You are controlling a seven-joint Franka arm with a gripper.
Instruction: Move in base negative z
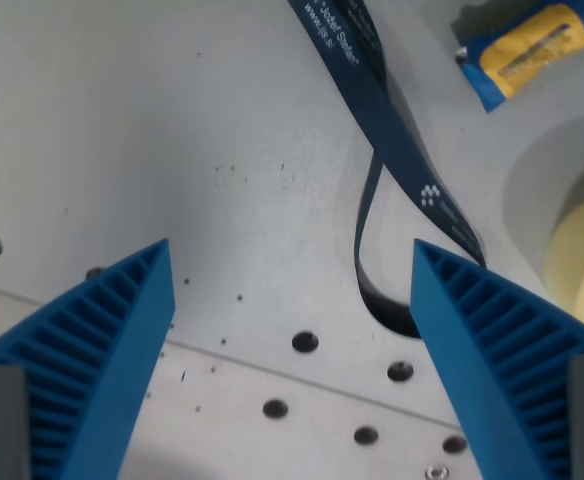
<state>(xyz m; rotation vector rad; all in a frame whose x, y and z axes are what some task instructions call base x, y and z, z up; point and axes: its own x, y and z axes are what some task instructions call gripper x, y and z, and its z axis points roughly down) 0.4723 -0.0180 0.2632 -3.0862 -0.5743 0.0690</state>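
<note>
Blue ribbed plastic forms the two fingers of the gripper, which we see rising from the bottom corners of the wrist view, one finger at the wrist view's left and the other at the wrist view's right. They stand well apart with only bare surface and the loop of a lanyard between them. Beneath them lies a grey metal table, lightly speckled, with a seam running across the lower part and a scatter of dark round holes near it. A dark blue lanyard with white lettering comes down from the top edge, runs toward the right finger and loops back on itself, its lower bend lying just beside that finger's tip. At the top right corner we note a blue and yellow packet resting on the table, cut off by the frame. At the right edge sits what appears to be a pale yellowish roll of tape, blurred and only partly visible, so we cannot be certain of its identity.
</note>
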